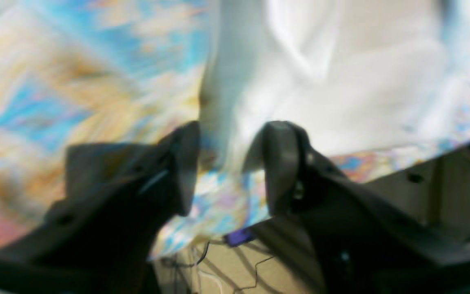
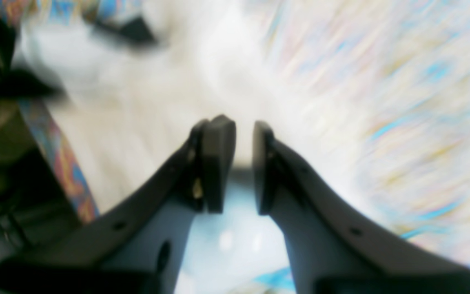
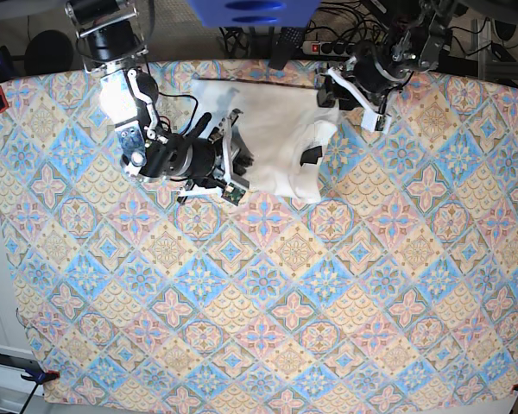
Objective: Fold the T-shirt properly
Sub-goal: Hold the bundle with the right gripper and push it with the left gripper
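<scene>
Base view: the T-shirt (image 3: 272, 138) lies at the far edge of the worktop (image 3: 268, 293), slightly left of centre, as a compact white bundle with only white fabric facing up and a small dark patch near its right edge. The worktop carries a patterned cloth of blue, orange and pink diamonds. The right claw (image 3: 227, 164) sits at the shirt's left edge; the left claw (image 3: 345, 90) sits at its far right corner.

Left wrist view (blurred): the left claw (image 1: 229, 163) has its jaws a moderate way apart, with a fold of white fabric (image 1: 341, 81) running down between them. Whether the pads actually pinch it, I cannot tell. The worktop's edge and loose cables on the floor show beyond, detail the base view lacks.

Right wrist view (heavily blurred): the right claw (image 2: 243, 163) has its jaws narrow, a slim gap between them. White fabric (image 2: 145, 106) fills the area ahead; grip on it cannot be told. The patterned cloth streaks to the right.
</scene>
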